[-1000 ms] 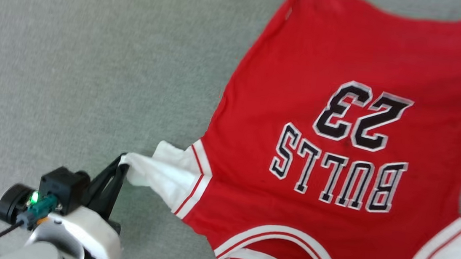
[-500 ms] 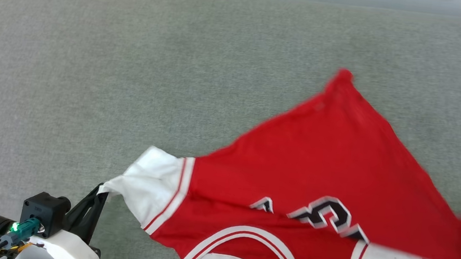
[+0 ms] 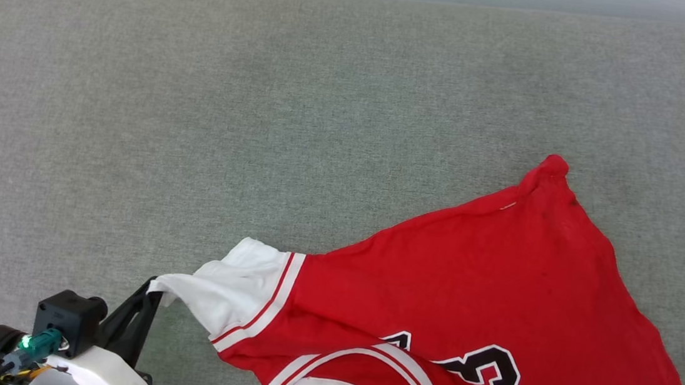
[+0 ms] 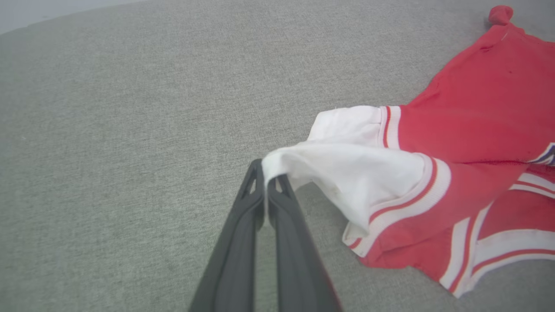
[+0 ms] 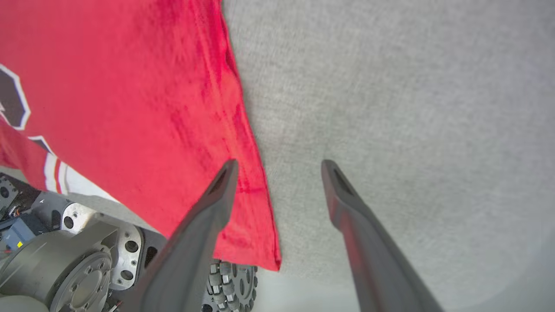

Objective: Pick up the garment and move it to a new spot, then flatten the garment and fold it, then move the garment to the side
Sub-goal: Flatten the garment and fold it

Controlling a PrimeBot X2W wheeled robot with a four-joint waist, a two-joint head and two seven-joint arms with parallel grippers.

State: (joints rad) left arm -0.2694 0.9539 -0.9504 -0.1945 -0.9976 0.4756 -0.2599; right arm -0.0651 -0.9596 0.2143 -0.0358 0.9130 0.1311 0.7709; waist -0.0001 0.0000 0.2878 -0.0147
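Where grey cloth (image 3: pixel 199 109) spreads, one garment (image 3: pixel 485 282) lies.

One garment (image 3: pixel 497 283), lower right of frame, on worktop (image 3: pixel 199 109); left pincer (image 3: pixel 153 282), lower left, at its sleeve tip.

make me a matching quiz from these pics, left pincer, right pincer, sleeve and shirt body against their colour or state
Things:
1 left pincer
2 right pincer
3 sleeve
4 garment body

States:
a red, lying on the grey surface
b open, gripping nothing
c white with red-striped trim
d shut on the sleeve's tip

Pairs: 1-d, 2-b, 3-c, 4-a
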